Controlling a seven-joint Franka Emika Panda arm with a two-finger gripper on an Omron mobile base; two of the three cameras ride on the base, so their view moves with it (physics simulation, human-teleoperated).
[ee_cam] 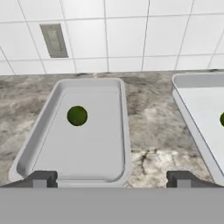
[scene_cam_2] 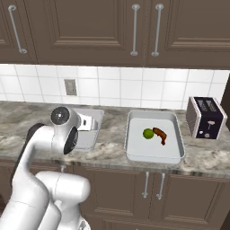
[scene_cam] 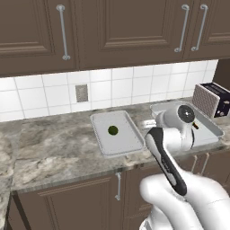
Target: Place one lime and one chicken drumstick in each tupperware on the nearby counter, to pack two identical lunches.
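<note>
Light was even and bright, with no clear source; shadows were faint, glare was none, and rendered edges looked slightly soft.

Counter (scene_cam: 54, 148) mottled polished stone; cabinet doors (scene_cam_2: 94, 31) matt brown wood; tupperware (ee_cam: 87, 144) smooth grey plastic; backsplash tiles (ee_cam: 131, 35) glossy white.

Tool (ee_cam: 112, 178) wide open, arm folded low.

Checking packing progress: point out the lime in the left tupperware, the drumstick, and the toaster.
Lime (ee_cam: 77, 116), hand view, middle of fruit.
Drumstick (scene_cam_2: 160, 134), right base view, middle of the meat.
Toaster (scene_cam_2: 206, 117), right base view, dark side face.
</note>
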